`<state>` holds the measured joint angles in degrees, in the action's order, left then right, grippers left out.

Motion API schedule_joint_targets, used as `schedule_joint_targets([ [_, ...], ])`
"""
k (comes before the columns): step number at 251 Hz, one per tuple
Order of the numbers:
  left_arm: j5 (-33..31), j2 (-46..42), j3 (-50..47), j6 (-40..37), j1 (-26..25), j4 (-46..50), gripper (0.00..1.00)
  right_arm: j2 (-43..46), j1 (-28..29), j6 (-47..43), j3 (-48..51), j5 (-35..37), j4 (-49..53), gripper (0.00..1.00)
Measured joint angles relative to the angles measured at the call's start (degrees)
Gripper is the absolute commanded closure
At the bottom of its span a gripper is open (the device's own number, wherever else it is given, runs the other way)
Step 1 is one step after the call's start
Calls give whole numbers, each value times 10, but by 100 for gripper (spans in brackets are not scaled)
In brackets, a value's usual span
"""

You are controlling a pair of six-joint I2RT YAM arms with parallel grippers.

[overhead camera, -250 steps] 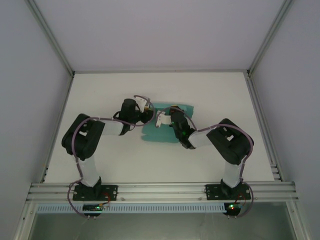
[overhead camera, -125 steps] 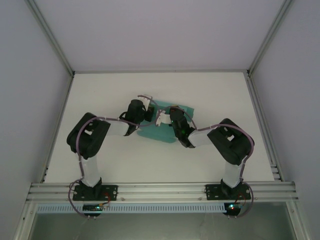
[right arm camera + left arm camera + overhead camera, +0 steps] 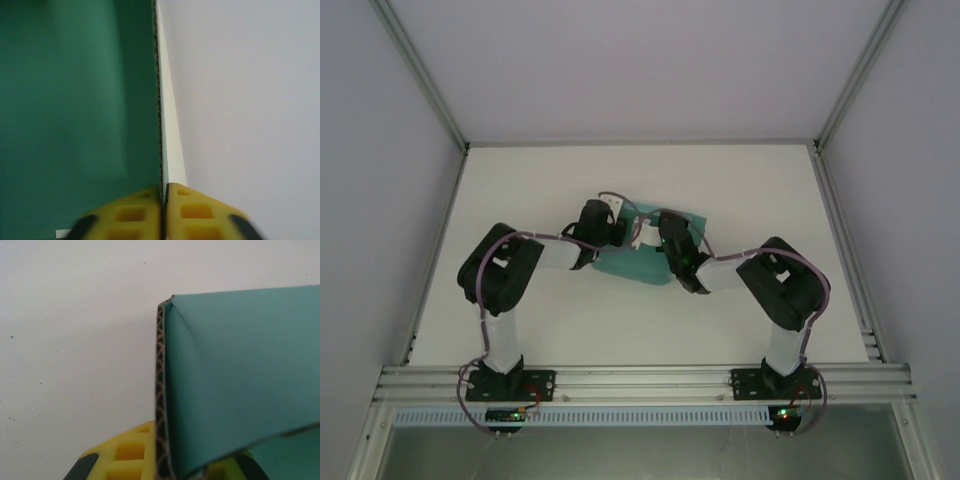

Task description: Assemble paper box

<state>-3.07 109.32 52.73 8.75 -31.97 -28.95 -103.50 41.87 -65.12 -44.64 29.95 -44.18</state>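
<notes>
Left hand [image 3: 167, 466] rightward (corrugated teal box [image 3: 240, 370])

Left wrist view. The paper box [image 3: 240, 380] occupies the right half as a curved teal panel. Its raw corrugated edge [image 3: 160, 390] runs vertically from mid-frame to the bottom. The left gripper [image 3: 167, 467] clamps that edge at the bottom, with its yellow fingers [image 3: 125, 457] on either side. The white table [image 3: 75, 340] lies behind.

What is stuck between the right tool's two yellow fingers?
The thin edge of the teal paper box. In the right wrist view, the right tool pinches that edge, with one of its fingers on each side.
</notes>
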Motion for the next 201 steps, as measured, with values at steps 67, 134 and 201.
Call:
schedule_joint_targets([
  [67,9,-33,-33,47,15,1,100,95,-32,198,2,-9,138,3],
  [134,116,-106,-88,109,59,-39,100,254,-161,461,-25,-273,356,15],
  [201,165,-122,-88,131,59,-45,100,262,-178,553,-63,-489,456,49],
])
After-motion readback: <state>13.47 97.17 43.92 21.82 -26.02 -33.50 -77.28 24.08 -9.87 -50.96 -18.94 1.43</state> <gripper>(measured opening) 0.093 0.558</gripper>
